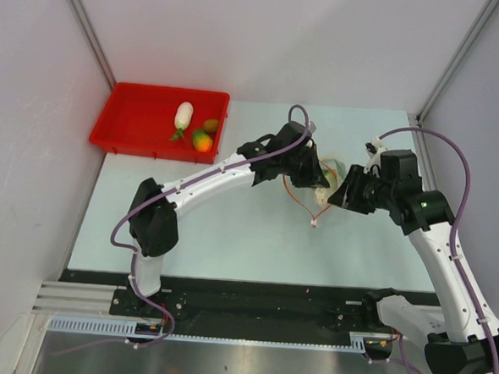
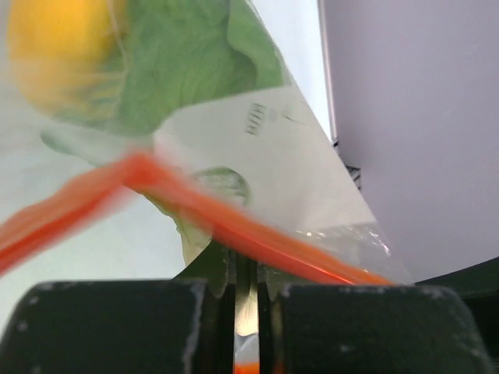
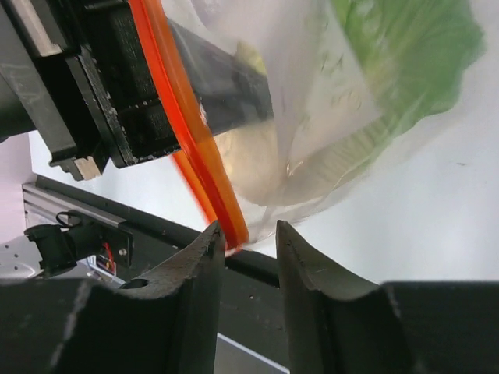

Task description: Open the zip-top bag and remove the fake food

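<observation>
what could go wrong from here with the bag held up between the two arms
1. The right fingers stand apart with the red-orange zip strip only at their tips, so they may close on nothing or slip off it.
2. Only the left fingers pinch the small clear floppy plastic bag. If it slides out, the green leafy toy lettuce and yellow piece would probably fall with it.

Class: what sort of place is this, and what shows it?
Probably a robotics lab test cell: white partition walls, left arm and right arm bolted to a rail at the table edge, toy radish in a red tray.
</observation>
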`<state>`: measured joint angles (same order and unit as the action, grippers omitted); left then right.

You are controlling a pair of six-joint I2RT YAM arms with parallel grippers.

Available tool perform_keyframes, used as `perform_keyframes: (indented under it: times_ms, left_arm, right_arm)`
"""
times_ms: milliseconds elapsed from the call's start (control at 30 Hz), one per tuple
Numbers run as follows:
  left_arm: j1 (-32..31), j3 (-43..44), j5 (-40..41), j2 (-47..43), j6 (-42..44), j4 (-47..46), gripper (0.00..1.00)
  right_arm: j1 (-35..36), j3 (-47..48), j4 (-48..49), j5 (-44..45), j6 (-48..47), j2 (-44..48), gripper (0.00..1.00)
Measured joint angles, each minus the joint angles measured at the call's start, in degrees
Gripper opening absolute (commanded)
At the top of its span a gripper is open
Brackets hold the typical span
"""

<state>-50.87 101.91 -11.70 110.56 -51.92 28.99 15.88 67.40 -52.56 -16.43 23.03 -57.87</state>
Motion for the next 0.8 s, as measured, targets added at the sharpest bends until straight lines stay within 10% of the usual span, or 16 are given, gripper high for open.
perform_keyframes:
  times_ms: [167,500,800]
  left_arm:
    - [0.0,-0.1,-0.1,-0.1,-4.0,-2.1,0.00]
    - [0.7,-0.7,-4.5,-3.0,-8.2,-1.2,0.00]
    - [1.3,-5.6,-8.5,-6.6,-7.0,-0.8,0.00]
  right_arm:
    - [2.4,0.0,-0.4,1.7,2.5,-0.3,0.00]
    - [6.0,0.0,-5.1,14.8,1.8,-0.7,0.00]
    - [1.1,0.0,-6.1,15.6,-1.2,1.5,0.39]
